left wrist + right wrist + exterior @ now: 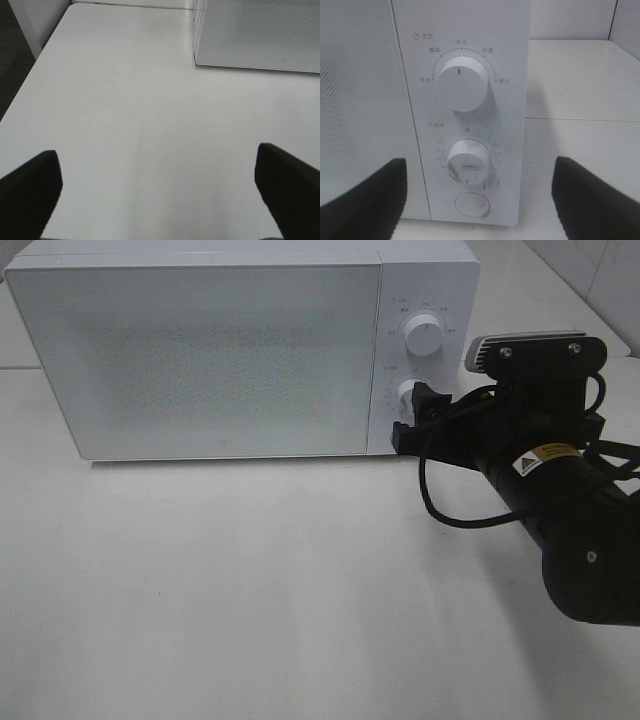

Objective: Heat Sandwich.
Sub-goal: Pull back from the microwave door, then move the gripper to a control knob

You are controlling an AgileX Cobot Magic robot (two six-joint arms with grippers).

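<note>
No sandwich shows in any view. The white microwave (220,350) stands at the back of the table with its door shut. My right gripper (412,412) is open right in front of the control panel. Its two black fingers (365,200) stand wide on either side of the lower dial (468,161) without touching it. Above that dial is the larger power dial (462,82), and a round button (472,204) sits under it. My left gripper (157,165) is open over bare white tabletop, with the microwave's front corner (260,35) ahead of it.
The white table (250,590) spreads out in front of the microwave. Its edge and a dark floor (12,65) show in the left wrist view. A black cable (440,510) loops under my right arm. A white wall lies behind the table to the right.
</note>
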